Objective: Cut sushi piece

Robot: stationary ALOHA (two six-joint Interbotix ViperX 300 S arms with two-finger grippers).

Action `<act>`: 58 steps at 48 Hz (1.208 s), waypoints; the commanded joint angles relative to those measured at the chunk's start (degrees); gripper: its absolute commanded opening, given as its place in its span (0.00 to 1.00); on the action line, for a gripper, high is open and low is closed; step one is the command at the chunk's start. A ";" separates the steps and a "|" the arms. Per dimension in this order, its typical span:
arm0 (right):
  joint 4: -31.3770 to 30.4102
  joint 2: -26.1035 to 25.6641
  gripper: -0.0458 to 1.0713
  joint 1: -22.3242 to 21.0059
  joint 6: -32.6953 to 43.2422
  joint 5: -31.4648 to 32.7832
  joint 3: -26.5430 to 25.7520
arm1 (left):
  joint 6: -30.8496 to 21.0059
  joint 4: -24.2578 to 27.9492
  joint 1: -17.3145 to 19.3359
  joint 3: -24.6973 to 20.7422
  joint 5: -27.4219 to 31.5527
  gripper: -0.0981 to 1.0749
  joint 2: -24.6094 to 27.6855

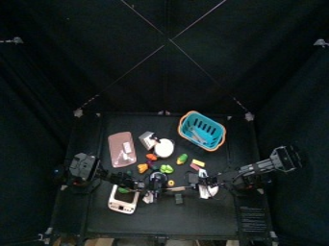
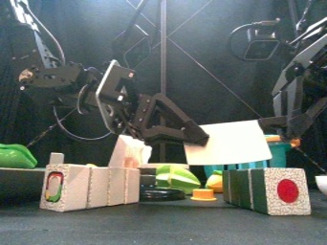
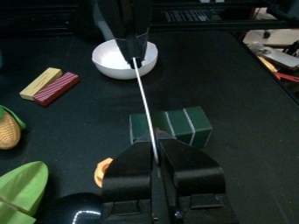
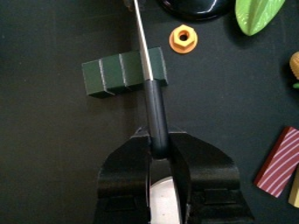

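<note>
Grips the knife by its black handle in the right gripper, jaws closed snugly on both sides of the handle. Sends the thin pale blade straight out from those jaws and across the sushi piece, a dark green block in four joined segments lying flat on the black table. Puts the block just beyond the right fingertips, under the part of the blade nearest the handle. Lays the block's long axis crosswise to the blade, so the edge crosses near one end of the row, about where the end segment meets the next one. Cannot tell whether the edge touches the block or hangs just above it. Shows, from the left wrist, the same blade edge-on as a fine white line running to the left gripper, with the block just past that gripper's tip and the line over its end segment. Cannot tell whether the left gripper pinches the blade or is merely closed up beneath it. Leaves an orange ring just beside the blade beyond the block, and a white bowl farther off.
</note>
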 commanded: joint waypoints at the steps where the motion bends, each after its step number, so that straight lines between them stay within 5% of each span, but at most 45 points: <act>1: -0.44 -1.23 0.44 -0.53 0.44 0.88 -2.11 | 0.26 0.18 -0.44 -2.20 -0.35 0.42 -2.11; 36: -7.56 -1.32 0.43 0.62 0.70 8.00 -8.09 | 0.18 0.09 -0.44 -1.93 -0.35 0.42 -2.81; 49: -6.86 -0.53 0.43 1.67 0.79 11.95 -9.49 | 0.26 -1.58 -0.26 -1.93 -0.35 0.42 -3.08; 58: -3.34 -0.44 0.43 3.08 0.70 8.79 -8.09 | 0.26 -1.49 -0.44 -2.02 -0.35 0.42 -2.90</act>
